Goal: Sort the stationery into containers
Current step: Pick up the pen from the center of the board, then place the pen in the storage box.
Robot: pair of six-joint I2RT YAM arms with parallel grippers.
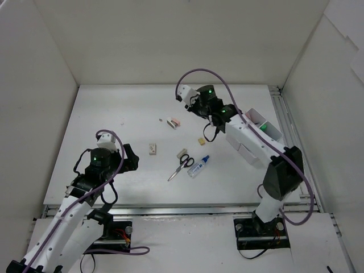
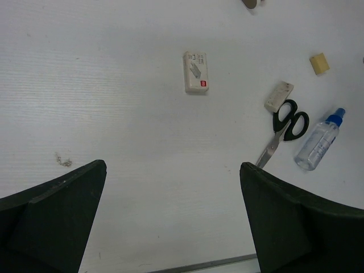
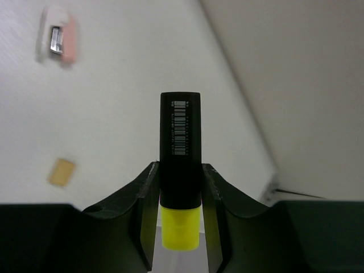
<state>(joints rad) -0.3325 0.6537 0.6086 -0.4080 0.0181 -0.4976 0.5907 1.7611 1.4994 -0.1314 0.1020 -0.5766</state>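
The right gripper [image 3: 180,166] has its fingers clamped on a black-barrelled highlighter with a yellow end [image 3: 180,131]. The highlighter's long axis runs straight out along the fingers, black end foremost. From there the white plastic divided tray [image 1: 273,132] lies to this arm's right and back toward its base, so this arm is much the nearer. The left gripper [image 2: 173,166] hangs wide open and empty, with black-handled scissors [image 2: 287,128] and a clear blue-capped glue bottle [image 2: 318,145] lying ahead of it.
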